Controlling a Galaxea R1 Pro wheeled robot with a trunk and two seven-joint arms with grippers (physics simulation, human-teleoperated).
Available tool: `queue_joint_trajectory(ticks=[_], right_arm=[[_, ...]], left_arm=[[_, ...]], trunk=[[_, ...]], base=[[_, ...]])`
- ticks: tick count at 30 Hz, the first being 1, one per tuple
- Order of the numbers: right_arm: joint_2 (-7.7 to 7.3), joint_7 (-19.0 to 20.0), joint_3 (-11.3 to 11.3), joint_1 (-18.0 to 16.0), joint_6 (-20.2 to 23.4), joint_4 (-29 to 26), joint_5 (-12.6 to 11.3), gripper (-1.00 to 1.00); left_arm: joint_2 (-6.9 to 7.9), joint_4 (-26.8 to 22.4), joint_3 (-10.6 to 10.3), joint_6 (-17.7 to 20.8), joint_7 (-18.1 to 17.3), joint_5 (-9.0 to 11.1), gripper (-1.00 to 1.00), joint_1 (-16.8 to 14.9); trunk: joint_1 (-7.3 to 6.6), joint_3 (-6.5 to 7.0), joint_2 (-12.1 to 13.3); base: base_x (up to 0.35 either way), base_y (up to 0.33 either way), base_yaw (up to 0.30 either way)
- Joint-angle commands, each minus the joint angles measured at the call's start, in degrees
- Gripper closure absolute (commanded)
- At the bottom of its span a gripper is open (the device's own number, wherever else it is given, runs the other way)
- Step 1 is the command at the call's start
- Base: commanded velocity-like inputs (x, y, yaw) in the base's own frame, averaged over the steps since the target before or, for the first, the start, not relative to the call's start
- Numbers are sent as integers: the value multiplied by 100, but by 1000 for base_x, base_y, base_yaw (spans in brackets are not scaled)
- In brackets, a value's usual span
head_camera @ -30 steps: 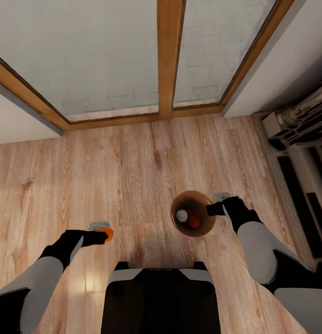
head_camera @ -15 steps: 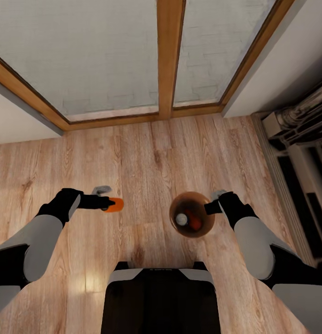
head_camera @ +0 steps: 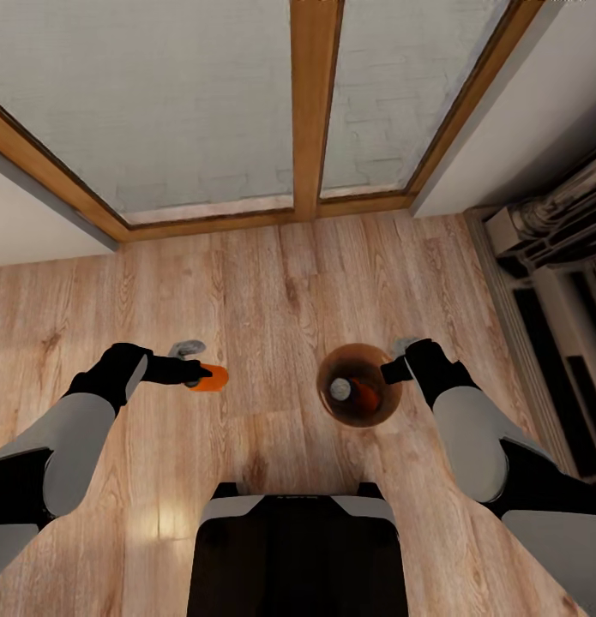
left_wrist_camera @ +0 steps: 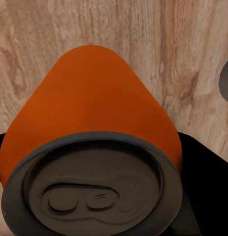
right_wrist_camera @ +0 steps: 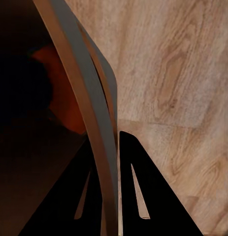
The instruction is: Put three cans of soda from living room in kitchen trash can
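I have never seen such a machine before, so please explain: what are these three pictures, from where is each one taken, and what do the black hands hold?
This is a simulated robot with two arms, each ending in a two-finger gripper. The large picture comes from a camera on its head, looking down at a wood floor and wood-framed glass doors.

The left gripper holds an orange soda can. Its wrist camera looks along the fingers and shows that can from very near, grey top towards the camera.

The right gripper pinches the rim of a small round bucket, the trash can, held above the floor. Inside lies one orange can and a blue can with a grey top. The right wrist camera shows the rim between the fingers.
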Motion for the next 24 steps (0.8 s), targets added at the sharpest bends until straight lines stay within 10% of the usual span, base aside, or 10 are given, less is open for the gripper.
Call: queue_joint_trajectory(ticks=[1, 5, 6, 24], right_arm=[[7, 42, -4, 33, 33, -33, -37, 100], [10, 61, 35, 100, 121, -155, 56, 100], [8, 555, 52, 102, 905, -188, -562, 100], [-17, 649, 211, 110, 941, -209, -561, 100]], left_arm=[[1, -33, 11, 33, -5, 12, 100, 33], [4, -97, 20, 159, -16, 27, 100, 164], [4, -99, 21, 235, -19, 34, 100, 285], [5, -109, 16, 245, -58, 72, 100, 302]], trunk=[[-22, 19, 41], [-110, 91, 202], [-132, 109, 242], [-528, 432, 964]], base=[[0, 0, 0], [0, 0, 0], [0, 0, 0], [0, 0, 0]])
